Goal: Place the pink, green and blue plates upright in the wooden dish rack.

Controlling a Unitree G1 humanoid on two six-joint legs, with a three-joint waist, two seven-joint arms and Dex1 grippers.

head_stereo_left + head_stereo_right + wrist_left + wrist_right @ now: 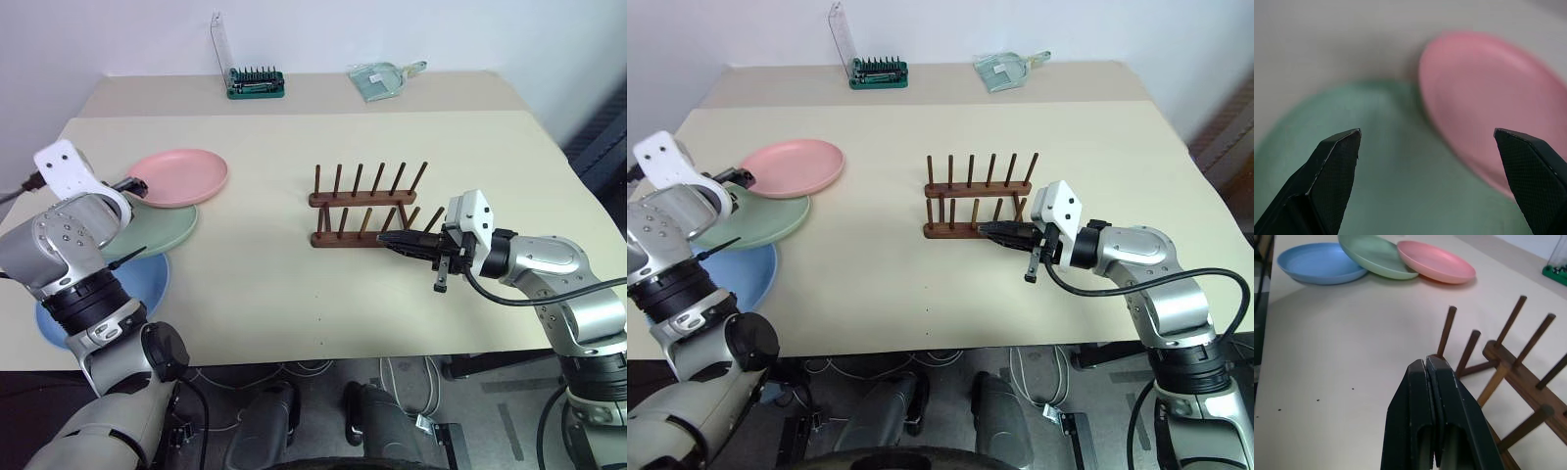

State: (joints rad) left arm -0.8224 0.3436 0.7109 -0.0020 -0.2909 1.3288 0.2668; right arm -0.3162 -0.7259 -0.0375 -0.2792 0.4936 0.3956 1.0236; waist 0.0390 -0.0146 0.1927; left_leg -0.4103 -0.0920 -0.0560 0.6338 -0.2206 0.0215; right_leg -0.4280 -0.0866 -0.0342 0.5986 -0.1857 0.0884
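The three round matte plastic plates, pastel pink (181, 176), pale mint green (162, 228) and light blue (1317, 263), are seen overlapped flat at the table's left, none yet racked. The left gripper (1427, 142) is held wide above the green and pink ones, so the first pick is judged in hand; an edge must be closed on. The right gripper (411, 241), closed and empty, is held just beside the empty dark reddish-brown wooden dish rack (367, 201) and may obstruct insertion.

Three plates lie overlapping at the left of the table (294, 284): one pink plate (181, 176) farthest, one green plate (162, 230) in the middle, one blue plate (147, 284) nearest. One wooden dish rack (367, 206) stands right of centre, with two rows of six upright pegs. At the far edge sit one green bit case (257, 83) and one clear bag (384, 78).
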